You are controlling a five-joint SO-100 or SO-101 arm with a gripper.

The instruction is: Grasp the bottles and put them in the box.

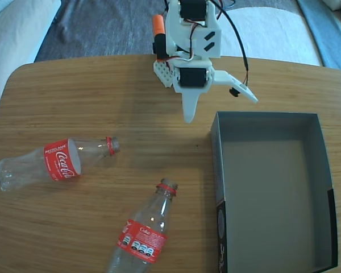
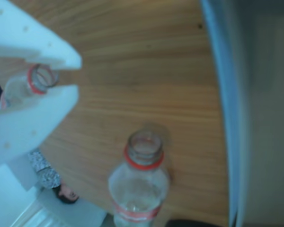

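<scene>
Bottles: two, both lying on the table (image 1: pixel 102 91), uncapped, neither in the box (image 1: pixel 270 122). Left bottle (image 1: pixel 51 162) on its side near the left edge in the fixed view, neck towards the middle. Near bottle (image 1: pixel 145 233) at the bottom edge, neck up-frame, just left of the box; also in the wrist view (image 2: pixel 139 182), mouth towards the camera. Box at the right, open, bare inside. Gripper (image 1: pixel 219 108) above the table between box corner and arm base, fingers spread wide, nothing held. Task not begun as far as shown: both bottles left to grasp and place. Near bottle probably the easier first pick, lying closest to the box.
</scene>
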